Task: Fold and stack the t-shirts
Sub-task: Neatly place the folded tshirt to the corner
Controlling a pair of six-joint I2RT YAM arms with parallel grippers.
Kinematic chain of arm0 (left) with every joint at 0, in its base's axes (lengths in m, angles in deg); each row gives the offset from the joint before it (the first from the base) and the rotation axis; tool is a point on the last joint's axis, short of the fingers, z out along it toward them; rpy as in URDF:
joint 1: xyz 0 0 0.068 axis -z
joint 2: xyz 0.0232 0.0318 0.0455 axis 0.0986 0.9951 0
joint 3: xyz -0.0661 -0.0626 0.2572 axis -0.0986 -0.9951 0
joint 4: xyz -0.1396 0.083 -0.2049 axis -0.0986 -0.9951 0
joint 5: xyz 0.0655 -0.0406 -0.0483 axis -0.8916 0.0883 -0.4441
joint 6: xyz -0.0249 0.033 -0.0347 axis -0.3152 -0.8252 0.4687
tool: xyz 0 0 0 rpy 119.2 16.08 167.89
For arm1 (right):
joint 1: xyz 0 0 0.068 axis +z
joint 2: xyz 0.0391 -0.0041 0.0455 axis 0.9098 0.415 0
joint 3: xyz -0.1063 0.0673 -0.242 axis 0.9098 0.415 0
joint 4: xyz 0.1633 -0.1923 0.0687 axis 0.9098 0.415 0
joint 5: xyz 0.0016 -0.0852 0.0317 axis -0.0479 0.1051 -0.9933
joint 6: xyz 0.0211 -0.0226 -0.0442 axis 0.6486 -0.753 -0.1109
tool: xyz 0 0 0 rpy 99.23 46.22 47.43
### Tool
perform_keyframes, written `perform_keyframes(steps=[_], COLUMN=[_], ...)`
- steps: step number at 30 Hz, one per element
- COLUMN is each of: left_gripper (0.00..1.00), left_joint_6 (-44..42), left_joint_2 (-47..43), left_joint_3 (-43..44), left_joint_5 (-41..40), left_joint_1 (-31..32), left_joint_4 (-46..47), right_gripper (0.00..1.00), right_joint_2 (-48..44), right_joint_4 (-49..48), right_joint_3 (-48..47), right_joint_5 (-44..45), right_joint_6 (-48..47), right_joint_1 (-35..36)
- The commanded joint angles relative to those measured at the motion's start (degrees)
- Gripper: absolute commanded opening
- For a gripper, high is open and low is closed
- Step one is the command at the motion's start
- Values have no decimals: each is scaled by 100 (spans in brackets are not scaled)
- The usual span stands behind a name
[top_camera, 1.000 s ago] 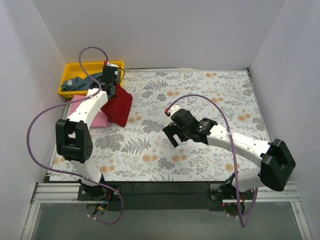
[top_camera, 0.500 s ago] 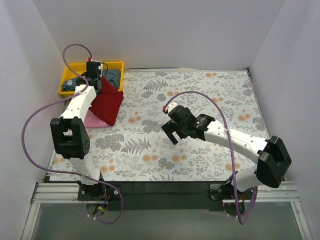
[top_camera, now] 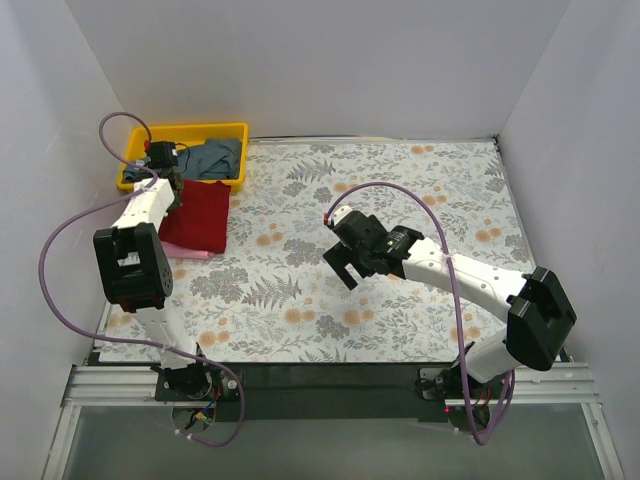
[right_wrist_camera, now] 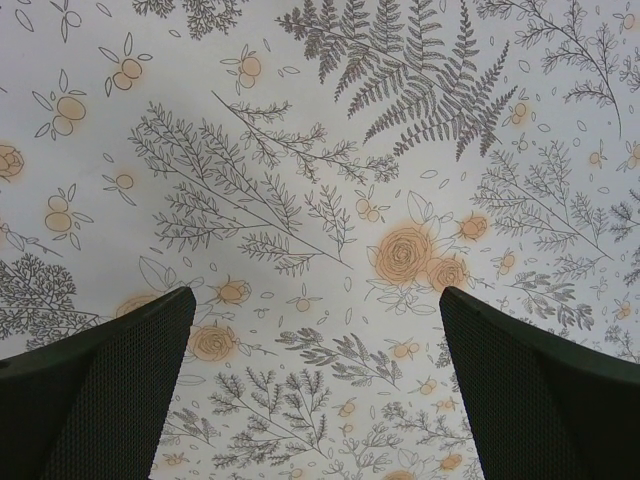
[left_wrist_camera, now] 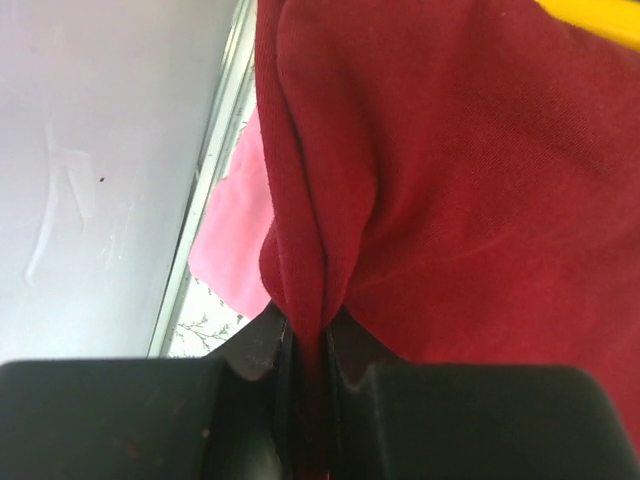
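Dark red t-shirt (top_camera: 200,215) clamped in left claw (left_wrist_camera: 310,345), blue-grey t-shirt (top_camera: 215,158) in yellow bin (top_camera: 190,128), right claw (right_wrist_camera: 317,295) apart

- right gripper (right_wrist_camera: 315,295) is spread wide, with its two black fingers (right_wrist_camera: 100,390) poking in from the bottom left and bottom right
- the finger pads have a fine mesh-like texture
- nothing is between the fingers, just cloth showing through the gap
- below is the tablecloth (right_wrist_camera: 300,150), pale with grey ferns and little orange flowers
- a bigger orange rose (right_wrist_camera: 405,250) sits a bit right of middle, closer to the right finger
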State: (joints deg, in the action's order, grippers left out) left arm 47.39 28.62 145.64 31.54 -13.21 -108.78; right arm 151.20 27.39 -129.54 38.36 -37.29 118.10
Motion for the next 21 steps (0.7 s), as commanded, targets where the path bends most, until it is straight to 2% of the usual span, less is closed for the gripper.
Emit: perform_keyframes(steps=[1,11,20,21], left_gripper=[0,0,3,12], left_joint_6=[-23,-472,-613,-578], left_joint_2=[-3,700,709,736], left_joint_3=[-29,453,709,717], left_joint_5=[-516,-1280,-1377,-1386], left_joint_1=[-80,-89,-220,-247], left_joint_4=[345,461,715,707], right_gripper=[98,98,98,98], right_joint_2=[0,96,228,228], right_joint_4=[33,104,183,191], right_joint_3=[-170,-152,-248,-249], right_joint_5=[167,254,299,307], right_joint_6=[-32,-120,-146,-146], right_joint_1=[11,3,3,3])
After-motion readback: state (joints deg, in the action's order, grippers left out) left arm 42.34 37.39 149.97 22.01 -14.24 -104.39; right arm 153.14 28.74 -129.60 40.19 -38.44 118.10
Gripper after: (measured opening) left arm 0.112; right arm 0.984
